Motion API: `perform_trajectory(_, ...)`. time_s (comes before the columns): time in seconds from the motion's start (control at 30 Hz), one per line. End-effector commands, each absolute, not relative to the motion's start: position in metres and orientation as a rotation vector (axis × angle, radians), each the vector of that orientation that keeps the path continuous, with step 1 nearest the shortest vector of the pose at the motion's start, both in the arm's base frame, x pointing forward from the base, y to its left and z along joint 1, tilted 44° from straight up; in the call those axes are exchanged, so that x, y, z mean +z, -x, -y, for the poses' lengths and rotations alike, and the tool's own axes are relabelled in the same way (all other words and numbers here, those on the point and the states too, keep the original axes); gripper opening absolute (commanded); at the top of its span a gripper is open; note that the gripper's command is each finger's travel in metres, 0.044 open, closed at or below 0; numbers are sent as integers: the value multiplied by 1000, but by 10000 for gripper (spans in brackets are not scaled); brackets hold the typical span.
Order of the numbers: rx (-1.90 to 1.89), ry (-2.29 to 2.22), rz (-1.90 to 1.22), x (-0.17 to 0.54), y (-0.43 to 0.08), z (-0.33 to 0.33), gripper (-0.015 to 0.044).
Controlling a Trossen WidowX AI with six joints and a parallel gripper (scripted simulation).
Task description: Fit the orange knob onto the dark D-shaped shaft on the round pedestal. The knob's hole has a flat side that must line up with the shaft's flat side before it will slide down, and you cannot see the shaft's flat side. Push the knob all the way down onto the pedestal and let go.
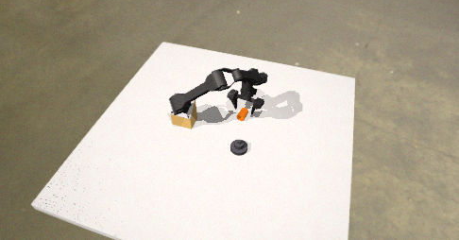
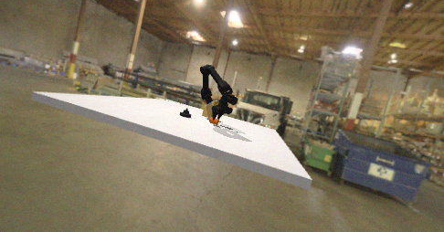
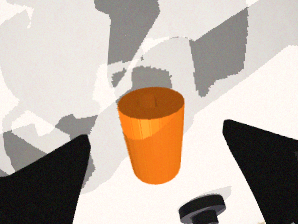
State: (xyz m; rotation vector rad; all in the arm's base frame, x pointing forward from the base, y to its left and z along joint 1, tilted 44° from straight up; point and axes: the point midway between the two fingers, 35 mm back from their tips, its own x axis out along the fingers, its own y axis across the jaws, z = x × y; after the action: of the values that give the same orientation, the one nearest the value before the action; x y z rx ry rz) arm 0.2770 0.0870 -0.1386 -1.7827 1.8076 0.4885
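The orange knob point(image 1: 242, 114) point(image 2: 214, 121) point(image 3: 155, 150) appears to lie on its side on the white table. In the wrist view its darker end face shows a faint mark at the centre; whether that is the hole I cannot tell. My gripper point(image 1: 245, 110) point(image 3: 157, 134) is open and low over the knob, with one finger to each side and a visible gap between each finger and the knob in the wrist view. The round dark pedestal point(image 1: 239, 149) point(image 2: 185, 115) point(image 3: 192, 206) stands apart from the knob, its short shaft point(image 1: 240, 143) pointing up. The shaft's flat side cannot be made out.
The arm's tan base block point(image 1: 182, 120) is left of the knob in the top view. The white table point(image 1: 165, 184) point(image 2: 137, 114) ends at straight edges above the floor. The arm's shadows fall around the knob. Bins and shelving stand beyond the table in the exterior view.
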Motion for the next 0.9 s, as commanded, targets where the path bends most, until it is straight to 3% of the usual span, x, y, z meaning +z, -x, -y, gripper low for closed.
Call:
perform_trajectory(0.0, 489, 1786, -1817, -144, -276, -80, 440)
perform_trajectory(0.27, 488, 1787, -1818, -151, -276, -72, 440)
perform_trajectory(0.53, 488, 1787, -1818, -151, -276, -72, 240)
perform_trajectory(0.87, 488, 1787, -1818, -151, -276, -72, 220)
